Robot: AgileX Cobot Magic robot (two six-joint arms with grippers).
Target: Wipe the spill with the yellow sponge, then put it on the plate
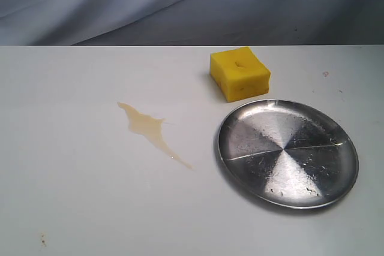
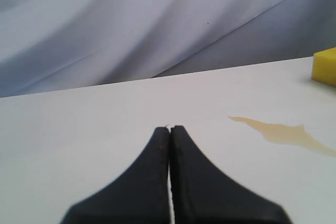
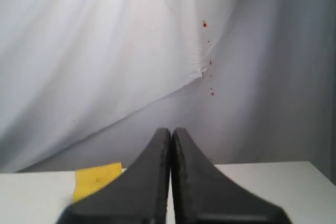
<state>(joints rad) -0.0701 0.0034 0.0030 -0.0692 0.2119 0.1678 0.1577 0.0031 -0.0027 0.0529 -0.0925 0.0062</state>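
White table [image 1: 72,208] bears thin, tapering, yellowish spill [image 1: 149,127].

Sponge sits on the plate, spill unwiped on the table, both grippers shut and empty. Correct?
Not quite. The exterior view shows the yellow sponge on the table beside the plate, not on it. The rest holds.

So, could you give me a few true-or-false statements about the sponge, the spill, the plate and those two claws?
1. The yellow sponge lies on the plate. False: it sits on the table, just beyond the plate.
2. The spill lies on the table, left of the plate. True.
3. The left gripper holds the sponge. False: it is shut on nothing.
4. The right gripper is shut. True.
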